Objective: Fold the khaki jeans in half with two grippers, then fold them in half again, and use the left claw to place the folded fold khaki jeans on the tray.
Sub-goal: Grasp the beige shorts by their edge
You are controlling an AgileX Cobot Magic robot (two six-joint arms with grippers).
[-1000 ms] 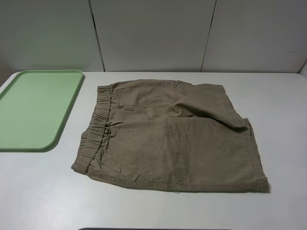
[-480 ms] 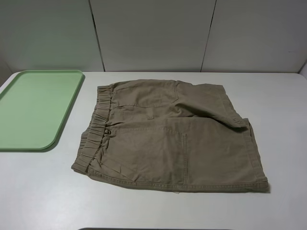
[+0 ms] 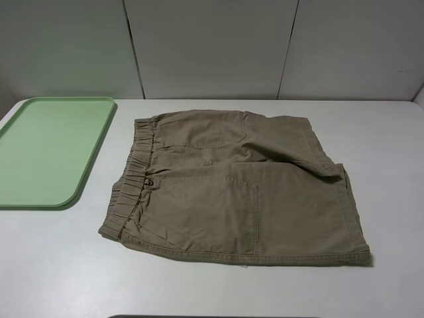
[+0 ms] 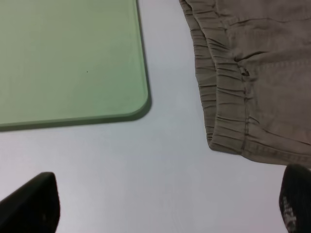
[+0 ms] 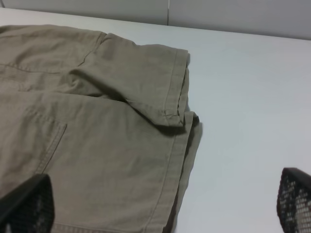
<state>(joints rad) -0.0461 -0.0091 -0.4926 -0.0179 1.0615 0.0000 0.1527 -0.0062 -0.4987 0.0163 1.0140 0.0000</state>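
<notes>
The khaki jeans [image 3: 232, 189] lie spread flat on the white table, waistband toward the left, leg hems toward the right. The mint-green tray [image 3: 46, 152] sits at the far left and holds nothing. Neither gripper shows in the exterior high view. In the left wrist view the left gripper [image 4: 165, 204] is open, its black fingertips [image 4: 31, 204] wide apart above bare table near the waistband corner [image 4: 228, 141] and the tray corner [image 4: 131, 97]. In the right wrist view the right gripper [image 5: 160, 204] is open above the leg hems [image 5: 180, 121].
The white table [image 3: 397, 146] runs back to a grey panelled wall [image 3: 212, 46]. Bare table lies right of the jeans and along the front edge [image 3: 53, 278].
</notes>
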